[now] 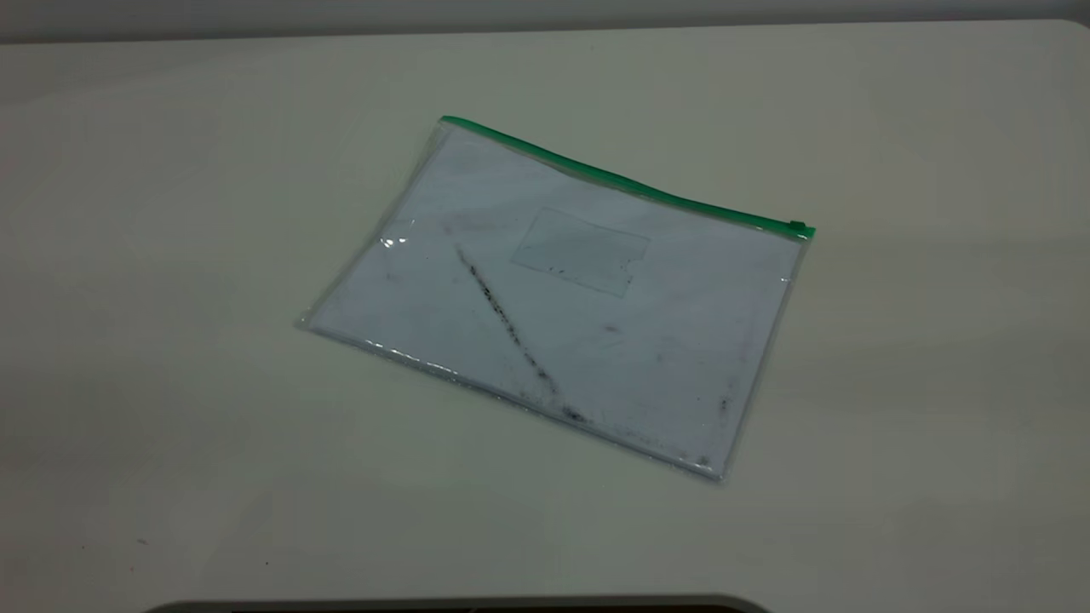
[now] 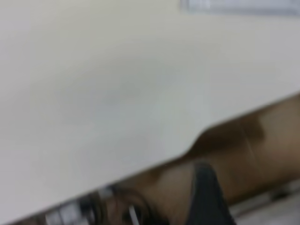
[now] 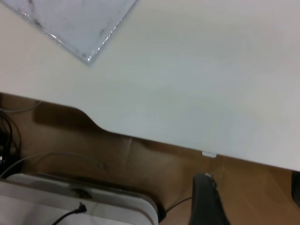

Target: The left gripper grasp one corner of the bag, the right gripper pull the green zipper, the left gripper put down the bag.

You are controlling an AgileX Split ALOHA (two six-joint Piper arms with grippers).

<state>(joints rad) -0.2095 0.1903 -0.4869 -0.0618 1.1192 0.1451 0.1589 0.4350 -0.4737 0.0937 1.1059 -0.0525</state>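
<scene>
The bag [image 1: 562,298] lies flat on the cream table [image 1: 170,255], with a white sheet, a dark diagonal smudge and a small clear pocket. The green zipper [image 1: 622,179] runs along its far edge, and the slider tab [image 1: 798,226] sits at the right end. Neither gripper shows in the exterior view. The left gripper [image 2: 253,176] hangs beyond the table's near edge, open and empty, with one finger [image 2: 206,197] showing; the bag's edge [image 2: 239,4] is far from it. The right gripper [image 3: 251,183] is also off the table's edge, open and empty. A bag corner [image 3: 79,23] lies well away from it.
The table's near edge has a curved notch [image 3: 93,122]. Below it are a brown floor [image 3: 262,187], a white unit [image 3: 70,201] and black cables [image 3: 9,136]. A dark rim [image 1: 460,604] lies at the front of the exterior view.
</scene>
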